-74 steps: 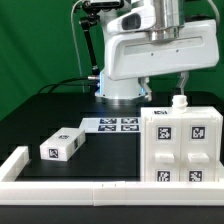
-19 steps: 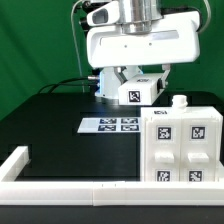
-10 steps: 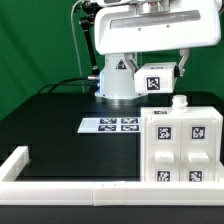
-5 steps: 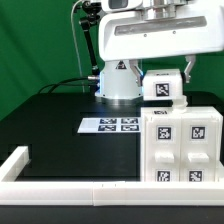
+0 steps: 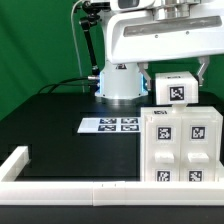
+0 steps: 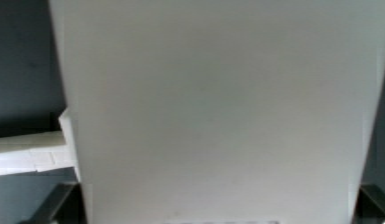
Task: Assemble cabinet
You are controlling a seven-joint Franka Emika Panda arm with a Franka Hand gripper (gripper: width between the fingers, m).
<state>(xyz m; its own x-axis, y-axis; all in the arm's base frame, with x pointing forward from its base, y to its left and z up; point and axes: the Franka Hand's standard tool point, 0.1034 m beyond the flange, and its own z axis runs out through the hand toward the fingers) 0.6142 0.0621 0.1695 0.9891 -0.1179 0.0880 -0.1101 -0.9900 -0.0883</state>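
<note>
The cabinet body (image 5: pixel 185 148) is a large white box with several black-and-white tags on its front, standing at the exterior view's right. My gripper (image 5: pixel 176 82) is shut on a small white tagged block (image 5: pixel 176 90) and holds it just above the body's top, its tag facing the camera. Dark fingers (image 5: pixel 149 80) show at the block's sides. In the wrist view the block's plain white face (image 6: pixel 224 110) fills almost the whole frame and hides what lies below it.
The marker board (image 5: pixel 110 125) lies flat on the black table in the middle. A long white border rail (image 5: pixel 60 185) runs along the front edge and turns up at the left (image 5: pixel 14 160). The arm's white base (image 5: pixel 120 85) stands behind.
The block lay on the table at the left earliest. It has since been taken hold of, lifted and carried to the right, and is now over the cabinet body.
</note>
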